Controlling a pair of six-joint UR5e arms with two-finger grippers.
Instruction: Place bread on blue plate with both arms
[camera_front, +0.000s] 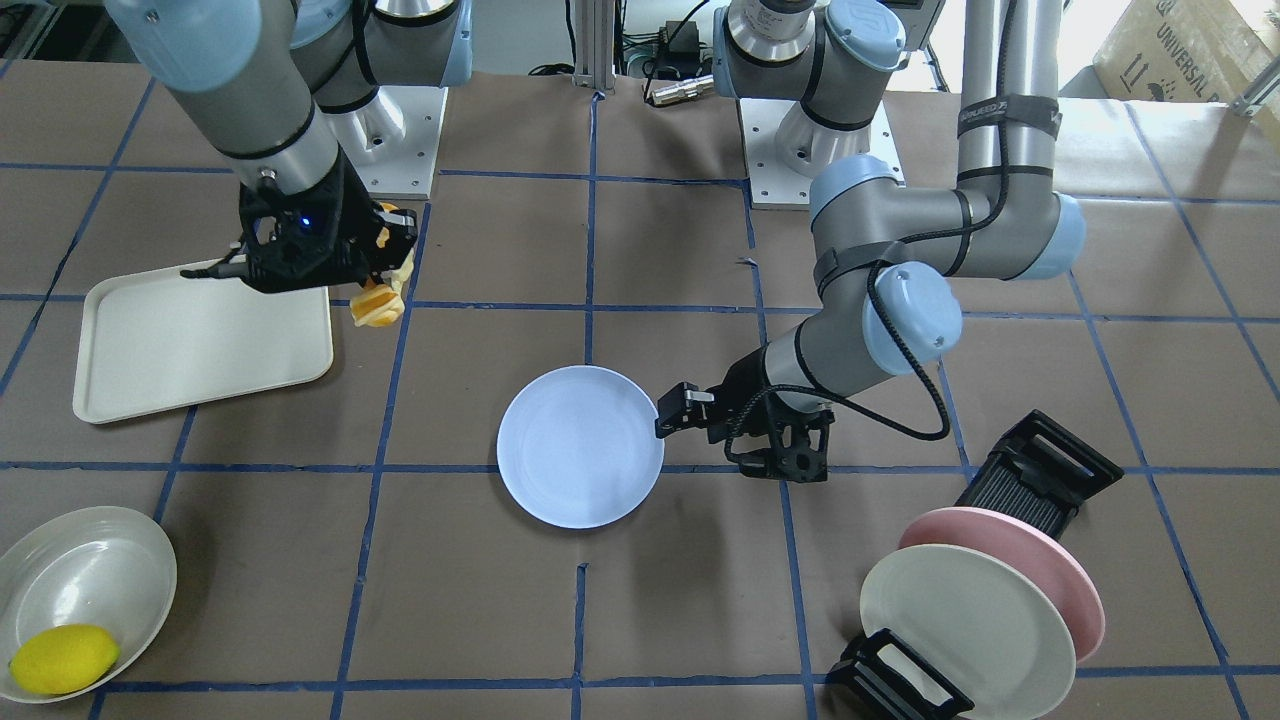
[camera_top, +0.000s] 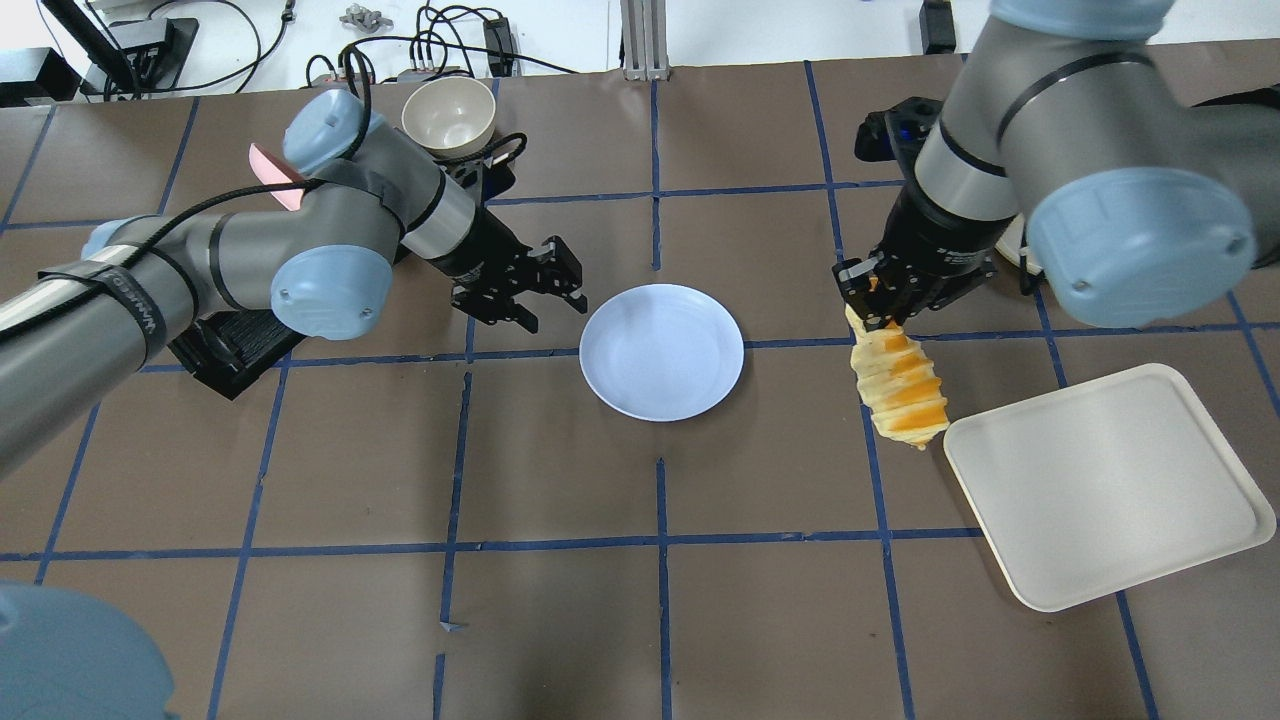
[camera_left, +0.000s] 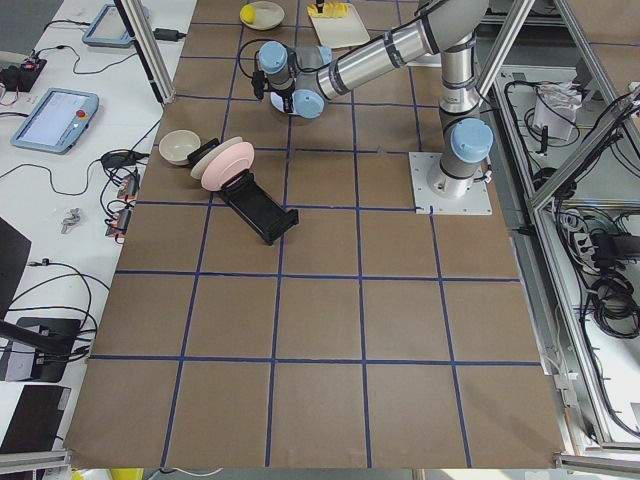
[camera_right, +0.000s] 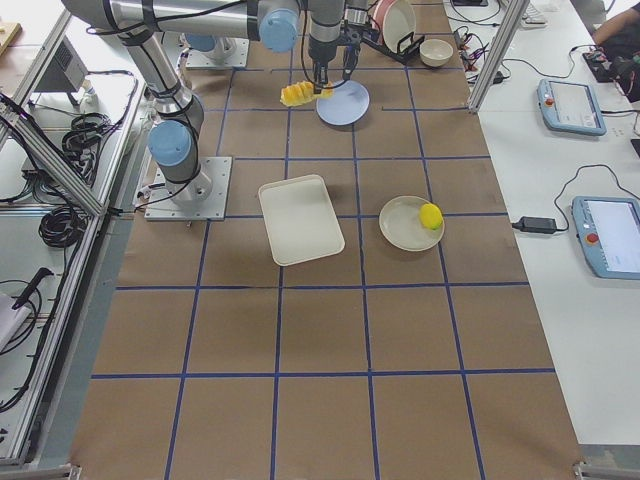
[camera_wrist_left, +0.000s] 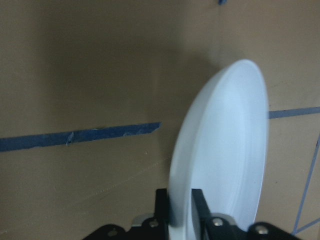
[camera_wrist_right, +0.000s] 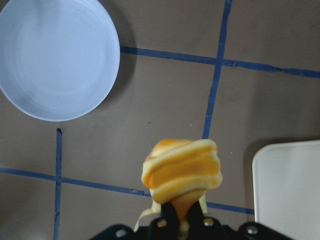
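Note:
The blue plate (camera_top: 662, 352) lies flat on the brown table's middle; it also shows in the front view (camera_front: 580, 460). My left gripper (camera_top: 568, 296) is at the plate's rim on my left side. In the left wrist view its fingers (camera_wrist_left: 162, 205) are open above the rim (camera_wrist_left: 235, 150), not holding it. My right gripper (camera_top: 885, 300) is shut on one end of the orange-and-cream twisted bread (camera_top: 900, 385). It holds the bread hanging above the table between the plate and a tray. The right wrist view shows the bread (camera_wrist_right: 182, 170) with the plate (camera_wrist_right: 55, 55) off to one side.
A cream tray (camera_top: 1100, 480) lies on my right, close to the bread. A bowl (camera_front: 90, 575) holding a yellow lemon (camera_front: 65, 658) is at the far right corner. A black rack with a pink plate (camera_front: 1070, 570) and a cream plate (camera_front: 960, 620) stands far left, beside a beige bowl (camera_top: 448, 115).

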